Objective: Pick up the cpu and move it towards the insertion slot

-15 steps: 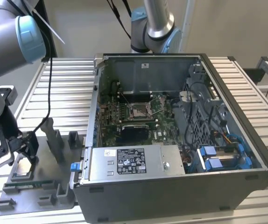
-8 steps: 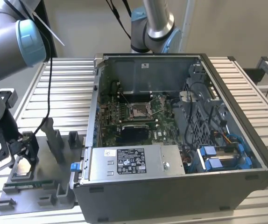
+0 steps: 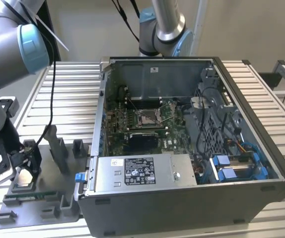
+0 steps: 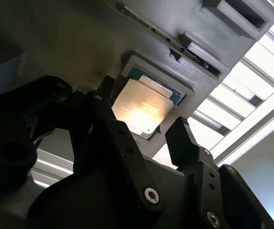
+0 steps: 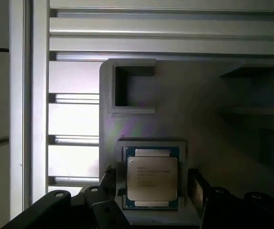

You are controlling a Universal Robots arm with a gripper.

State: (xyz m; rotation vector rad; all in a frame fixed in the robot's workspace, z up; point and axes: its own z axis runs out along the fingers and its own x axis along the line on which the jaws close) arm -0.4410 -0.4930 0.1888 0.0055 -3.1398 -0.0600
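Over the grey tray (image 5: 199,124), the open tool (image 5: 152,181) straddles the cpu (image 5: 152,172), 2 walled recesses (image 5: 134,88) nearby.

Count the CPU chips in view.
1: the cpu lies in a recess of the grey tray, between the fingers of the open hand. Others may hide inside the computer case.
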